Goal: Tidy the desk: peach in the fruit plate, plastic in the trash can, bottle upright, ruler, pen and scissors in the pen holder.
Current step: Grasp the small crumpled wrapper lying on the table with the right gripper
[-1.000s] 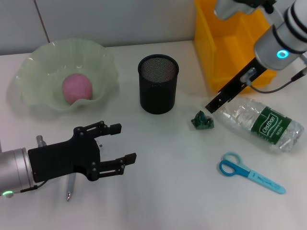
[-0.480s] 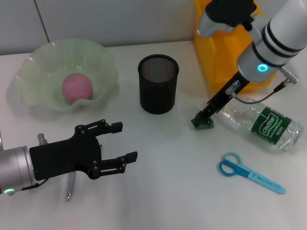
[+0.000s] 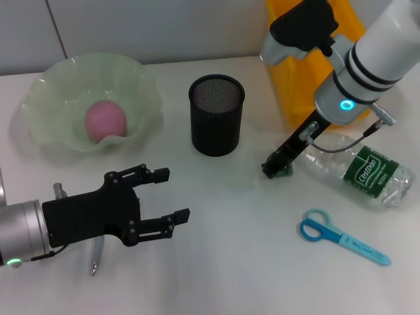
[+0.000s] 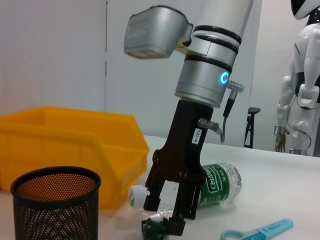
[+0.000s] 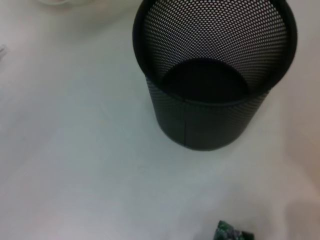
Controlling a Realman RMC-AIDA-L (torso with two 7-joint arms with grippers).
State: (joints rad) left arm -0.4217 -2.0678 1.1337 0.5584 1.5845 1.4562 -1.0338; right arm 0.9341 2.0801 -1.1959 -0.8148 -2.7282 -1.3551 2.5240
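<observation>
Right gripper [image 3: 275, 168] spread wide, fingertips straddling the green plastic [image 4: 156, 227] on the desk [image 3: 236, 262]. Bottle [image 3: 357, 168] lies at its 3 o'clock. Left gripper [image 3: 165, 194] splayed, idle at 8 o'clock.

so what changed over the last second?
The right gripper swung down from beside the bright yellow bin and now straddles the crumpled dark green plastic scrap, fingers open. The left gripper, clear water bottle, blue-handled scissors and pink peach stayed put.

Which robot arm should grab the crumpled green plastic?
The right. Its end effector is already down at the green plastic, fingers open around it. The left end effector hovers open far off, near the pen.
</observation>
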